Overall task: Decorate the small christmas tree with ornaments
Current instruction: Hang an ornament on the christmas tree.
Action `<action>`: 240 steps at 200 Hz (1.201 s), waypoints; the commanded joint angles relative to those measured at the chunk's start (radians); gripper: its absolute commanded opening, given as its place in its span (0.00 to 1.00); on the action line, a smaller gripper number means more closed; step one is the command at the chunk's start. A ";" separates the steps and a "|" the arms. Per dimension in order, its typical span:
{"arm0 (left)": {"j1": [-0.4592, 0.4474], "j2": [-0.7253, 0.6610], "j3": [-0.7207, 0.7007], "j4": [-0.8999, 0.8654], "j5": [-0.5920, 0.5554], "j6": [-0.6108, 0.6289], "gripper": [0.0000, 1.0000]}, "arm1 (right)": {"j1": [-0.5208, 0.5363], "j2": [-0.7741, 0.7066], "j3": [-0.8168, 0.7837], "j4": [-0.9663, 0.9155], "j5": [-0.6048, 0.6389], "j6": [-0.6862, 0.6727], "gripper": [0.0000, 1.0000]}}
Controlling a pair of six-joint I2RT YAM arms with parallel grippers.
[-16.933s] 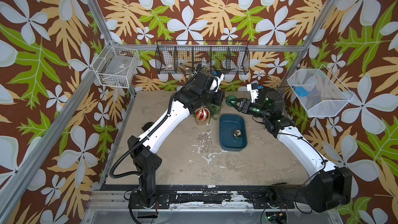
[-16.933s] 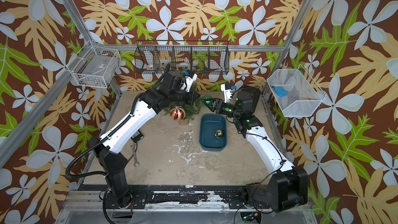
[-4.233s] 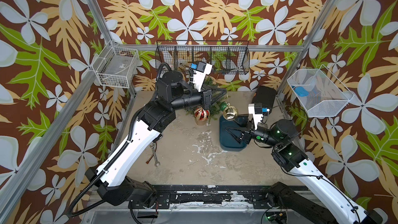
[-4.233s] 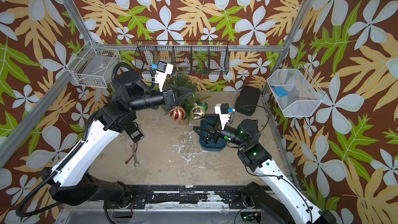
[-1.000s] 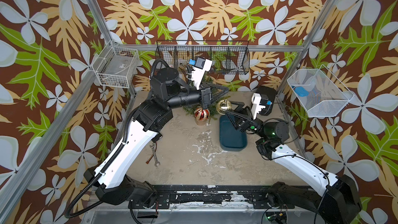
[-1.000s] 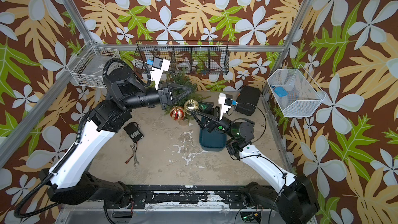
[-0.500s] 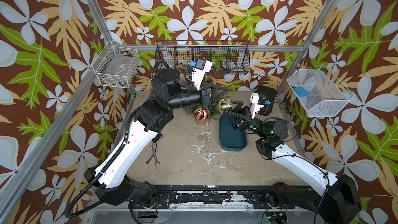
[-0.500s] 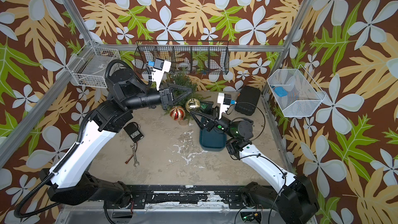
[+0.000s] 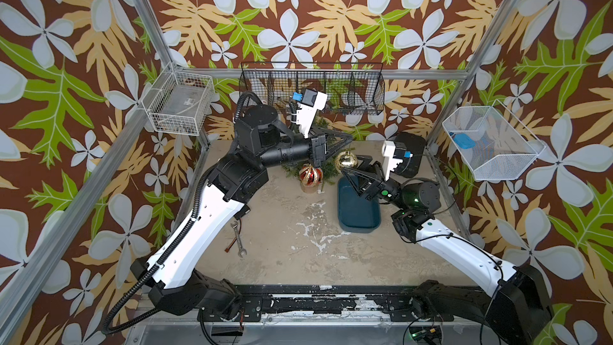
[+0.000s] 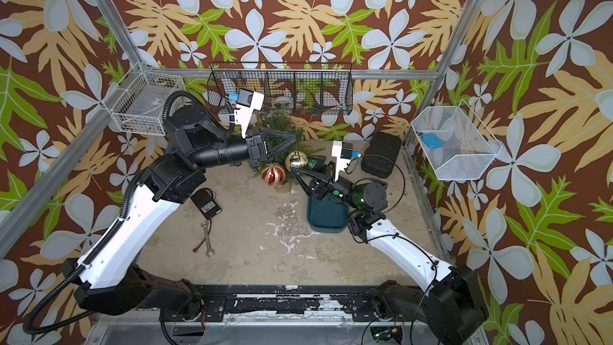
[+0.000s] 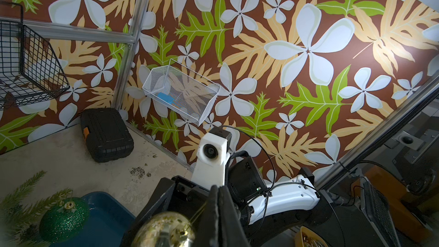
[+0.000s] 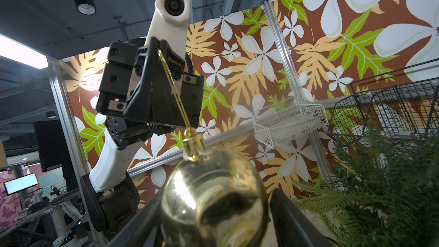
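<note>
Right wrist view: blurry gold bauble (image 12: 213,200), lower edge off-frame.

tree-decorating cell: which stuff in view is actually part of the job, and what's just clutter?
On the job: small christmas tree; red-and-gold ornament; green ornament; gold ornament, cord pinched in the left gripper; right gripper straddling it.

Lying about: blue tray; wrench; black case; small black device; black wire basket; white wire basket; white mesh bin.

- The tree (image 10: 281,123) stands at twelve o'clock on the table (image 10: 265,260), near the back edge.
- The tray (image 10: 318,215) lies at three o'clock, just beside the tree.
- The wrench (image 10: 207,243) lies at eight o'clock.
- The case (image 10: 381,154) sits at two o'clock.
</note>
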 commanded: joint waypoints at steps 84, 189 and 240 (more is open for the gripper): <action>0.005 0.002 -0.005 -0.024 -0.079 0.049 0.00 | -0.002 -0.034 0.025 -0.090 0.047 -0.097 0.57; 0.067 0.050 -0.006 -0.027 -0.142 0.083 0.00 | -0.040 0.034 0.138 -0.314 0.082 -0.194 0.56; 0.109 0.104 0.020 -0.016 -0.140 0.084 0.00 | -0.081 0.112 0.195 -0.334 0.061 -0.184 0.56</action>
